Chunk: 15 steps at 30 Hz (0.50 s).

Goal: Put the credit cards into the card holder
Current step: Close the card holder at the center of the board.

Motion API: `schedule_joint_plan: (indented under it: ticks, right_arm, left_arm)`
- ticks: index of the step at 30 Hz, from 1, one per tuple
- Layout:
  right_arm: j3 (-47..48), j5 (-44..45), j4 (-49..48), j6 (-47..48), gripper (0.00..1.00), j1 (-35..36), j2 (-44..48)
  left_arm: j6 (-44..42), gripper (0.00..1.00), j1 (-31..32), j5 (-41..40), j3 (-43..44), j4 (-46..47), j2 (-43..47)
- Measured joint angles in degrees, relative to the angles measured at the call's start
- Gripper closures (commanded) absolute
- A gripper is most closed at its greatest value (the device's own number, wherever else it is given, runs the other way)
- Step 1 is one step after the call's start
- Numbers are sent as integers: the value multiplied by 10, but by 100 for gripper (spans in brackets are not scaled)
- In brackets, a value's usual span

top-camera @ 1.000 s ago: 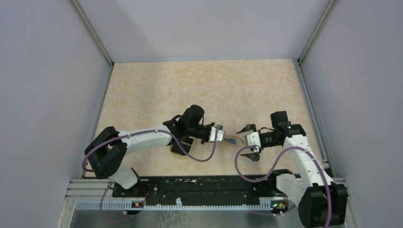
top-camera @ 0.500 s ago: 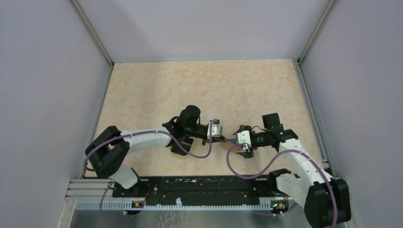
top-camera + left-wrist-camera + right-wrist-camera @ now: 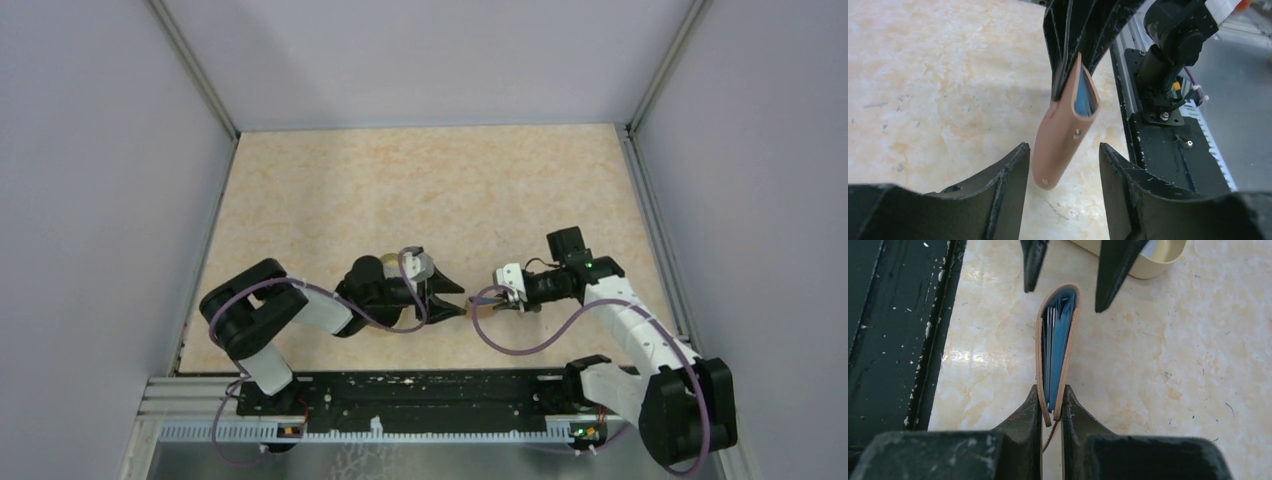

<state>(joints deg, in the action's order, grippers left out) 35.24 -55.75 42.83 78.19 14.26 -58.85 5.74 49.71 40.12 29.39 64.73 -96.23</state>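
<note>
The card holder [image 3: 1055, 340] is a tan-brown leather wallet with a blue inside. It hangs on edge above the table between the two grippers. My right gripper [image 3: 1052, 395] is shut on its near end. Thin pale edges that look like the credit cards [image 3: 1048, 337] show between the blue layers. My left gripper [image 3: 1063, 147] is open. Its fingers [image 3: 1008, 175] stand on either side of the holder's rounded end [image 3: 1060, 135] without touching it. From above, the holder [image 3: 478, 300] bridges the left gripper [image 3: 452, 305] and the right gripper [image 3: 497, 298].
A tan-rimmed oval dish [image 3: 1153, 262] sits on the table behind the left gripper, mostly hidden under the left arm in the top view. The black base rail [image 3: 430, 390] runs along the near edge, close beside the holder [image 3: 1168, 150].
The right gripper moved in from the right and shut on the card holder. The left gripper opened and let go of it.
</note>
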Motion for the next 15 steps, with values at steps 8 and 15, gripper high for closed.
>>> schedule_joint_plan:
  ticks: [8, 15]
  right_arm:
    - [107, -5, 117, 2, 100, 2, -88]
    - [144, 6, 201, 26, 100, 5, -156]
  left_arm:
    - [50, 1, 4, -68, -151, 209, -7]
    - [-35, 1, 50, -90, -165, 202, 49]
